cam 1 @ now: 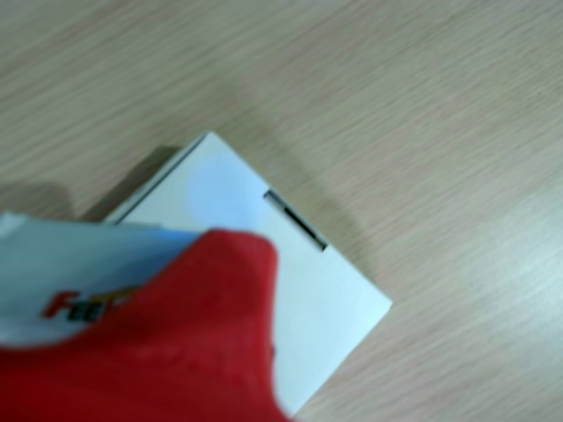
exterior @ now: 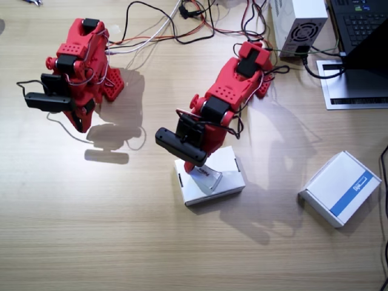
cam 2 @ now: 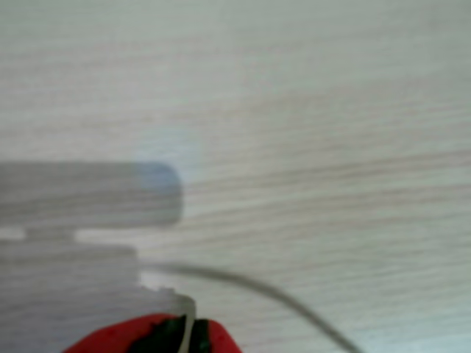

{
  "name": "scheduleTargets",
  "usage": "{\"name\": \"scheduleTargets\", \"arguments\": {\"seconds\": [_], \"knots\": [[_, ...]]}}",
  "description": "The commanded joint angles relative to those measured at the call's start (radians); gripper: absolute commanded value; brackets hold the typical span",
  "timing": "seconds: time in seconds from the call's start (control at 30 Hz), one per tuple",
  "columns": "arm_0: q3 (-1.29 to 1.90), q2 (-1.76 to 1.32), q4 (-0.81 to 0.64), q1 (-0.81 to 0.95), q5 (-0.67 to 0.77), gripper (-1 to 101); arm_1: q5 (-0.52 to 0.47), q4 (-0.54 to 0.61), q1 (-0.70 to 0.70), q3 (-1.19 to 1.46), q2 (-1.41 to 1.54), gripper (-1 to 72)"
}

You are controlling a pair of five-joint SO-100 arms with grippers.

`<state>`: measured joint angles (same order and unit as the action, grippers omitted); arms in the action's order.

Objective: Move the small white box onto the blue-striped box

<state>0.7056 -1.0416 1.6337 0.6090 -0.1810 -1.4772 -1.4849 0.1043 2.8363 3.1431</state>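
Your left arm (exterior: pixel 233 91) reaches forward and down, wrist pitched low, left gripper (exterior: pixel 203 171) pointing at the desk over a small white box. Your right arm (exterior: pixel 76 66) sits folded, right gripper (exterior: pixel 82 124) hanging clear above the desk; can't tell its finger state.

A light wood-grain table (exterior: pixel 91 242) fills the frame. A plain white flat box (exterior: pixel 233 179) lies on it at lower centre, and a flat white blue-striped box (exterior: pixel 339 188) at lower right. At upper right sit a white power unit (exterior: pixel 300 24), a dark laptop (exterior: pixel 364 30) and tangled cables (exterior: pixel 182 24).
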Motion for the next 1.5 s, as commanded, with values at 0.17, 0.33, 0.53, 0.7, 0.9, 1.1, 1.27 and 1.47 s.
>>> {"name": "scheduleTargets", "arguments": {"seconds": [0.17,0.33,0.53,0.7,0.9,1.1,1.27,1.47], "knots": [[0.008,-0.198,0.041,-0.015,-0.048,32,-0.009,0.032,-0.009,0.012,0.02,0.2],[-0.023,-0.121,0.041,-0.083,-0.106,32,0.02,0.026,-0.032,0.009,0.02,0.2],[-0.144,0.114,0.041,-0.161,-0.132,32,0.032,0.005,-0.035,0.012,0.02,0.2],[-0.16,0.207,0.041,-0.117,-0.114,31,0.057,0.003,-0.072,0.012,0.02,0.2],[-0.164,0.252,0.04,-0.055,-0.127,21,0.067,0.006,-0.084,0.012,0.02,0.2],[-0.066,0.169,0.04,-0.029,-0.143,3,0.067,0.006,-0.091,0.014,0.02,0.2],[0.046,-0.087,0.041,-0.14,-0.204,7,0.094,0.009,-0.135,0.014,0.021,0.2],[0.146,-0.348,0.041,-0.453,-0.347,11,0.117,0.012,-0.158,0.014,0.021,0.2]]}}
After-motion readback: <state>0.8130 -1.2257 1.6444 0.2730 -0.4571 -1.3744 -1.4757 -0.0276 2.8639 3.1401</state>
